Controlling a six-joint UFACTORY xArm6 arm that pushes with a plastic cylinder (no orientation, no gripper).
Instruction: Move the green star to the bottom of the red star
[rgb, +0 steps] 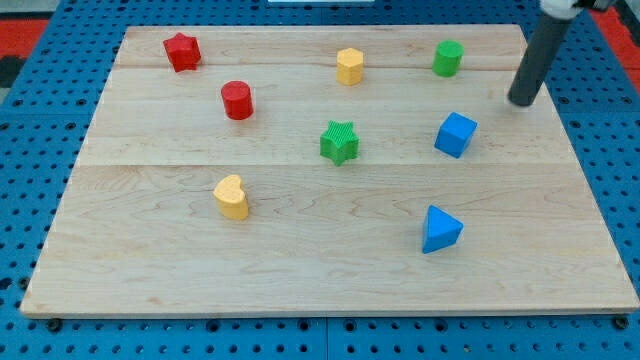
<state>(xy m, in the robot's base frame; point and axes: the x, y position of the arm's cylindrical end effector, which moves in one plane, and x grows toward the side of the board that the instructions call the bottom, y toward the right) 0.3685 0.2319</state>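
While moving at the desk far-right edge, my tip well apart from the green star; no fingers on this rod, so nothing clenched or grasped. Green star mid-desk, right of and nearer than the red star in the far-left corner. Between them, red cylinder. Just nearer and left of my tip, blue cube; farther left, green cylinder.
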